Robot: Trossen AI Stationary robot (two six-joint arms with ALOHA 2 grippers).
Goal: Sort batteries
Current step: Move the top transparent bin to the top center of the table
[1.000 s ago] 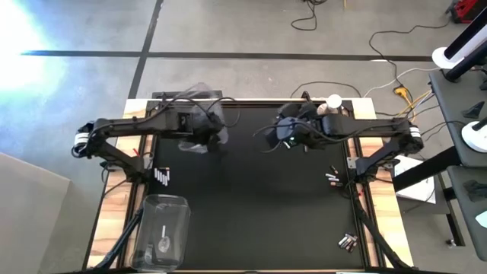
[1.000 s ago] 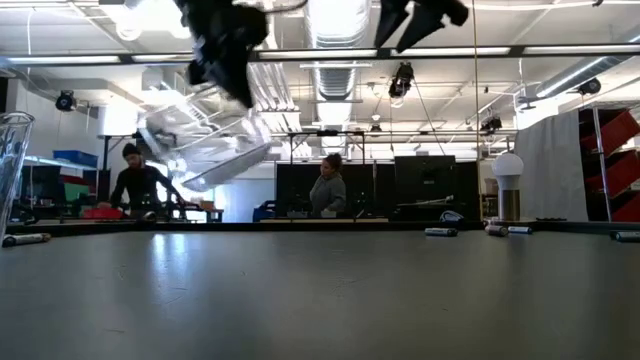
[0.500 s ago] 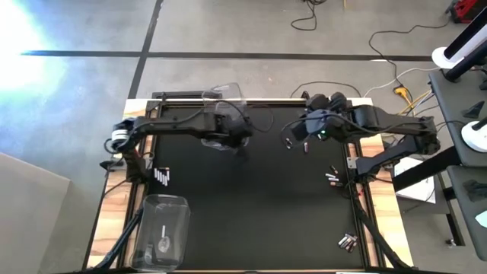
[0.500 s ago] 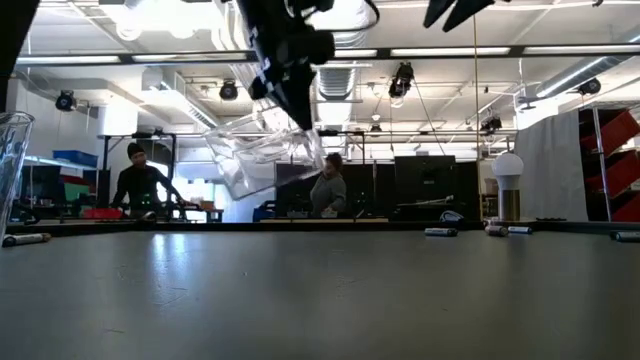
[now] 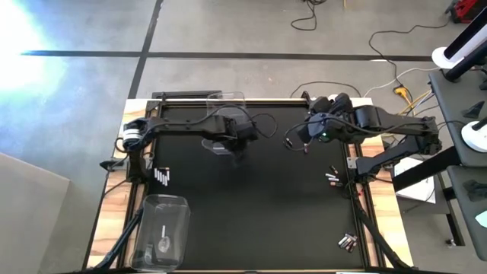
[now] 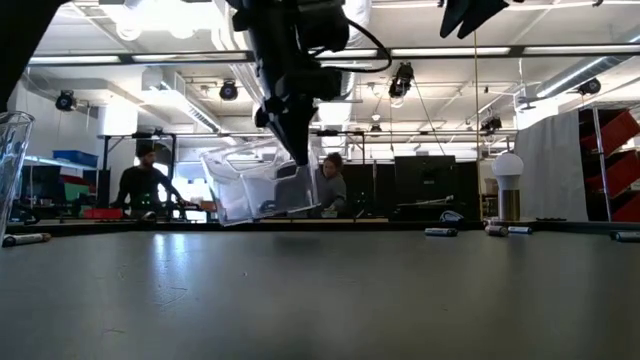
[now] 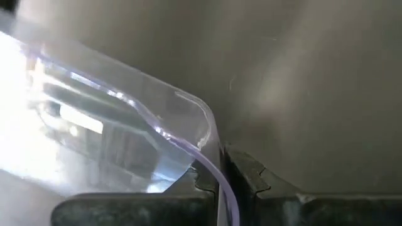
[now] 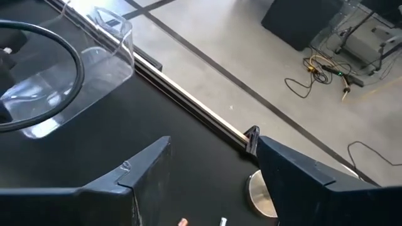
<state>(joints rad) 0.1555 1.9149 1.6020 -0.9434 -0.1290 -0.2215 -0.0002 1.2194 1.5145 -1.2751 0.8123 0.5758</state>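
Note:
My left gripper (image 5: pixel 234 144) is shut on a clear plastic bin (image 6: pixel 255 190) over the table's far middle. The bin hangs tilted just above the black mat. Small batteries lie on the mat in three groups: near the left edge (image 5: pixel 162 176), near the right edge (image 5: pixel 333 177), and at the near right corner (image 5: pixel 348 242). My right gripper (image 5: pixel 297 138) hangs open and high over the far right of the mat, with nothing between its fingers (image 8: pixel 144 169). My left gripper pinches the bin's thin clear side wall (image 7: pixel 217 172) close to a rounded rim corner, one finger (image 7: pixel 204 179) inside the bin and the other (image 7: pixel 248 179) outside. The fingers come from above, pointing steeply down. The bin hangs below them, tilted; whether it touches the mat, I cannot tell.
A second clear bin (image 5: pixel 162 227) stands at the near left of the mat. A round white-and-silver object (image 5: pixel 333 100) sits at the far right corner. Wooden rails edge the mat. People stand in the room beyond the far edge.
My left gripper has carried the bin toward the table's right and down, staying shut on it; the bin has swung from steeply tipped and high to hanging low near the mat. My right gripper has drawn back toward the right edge, still open.

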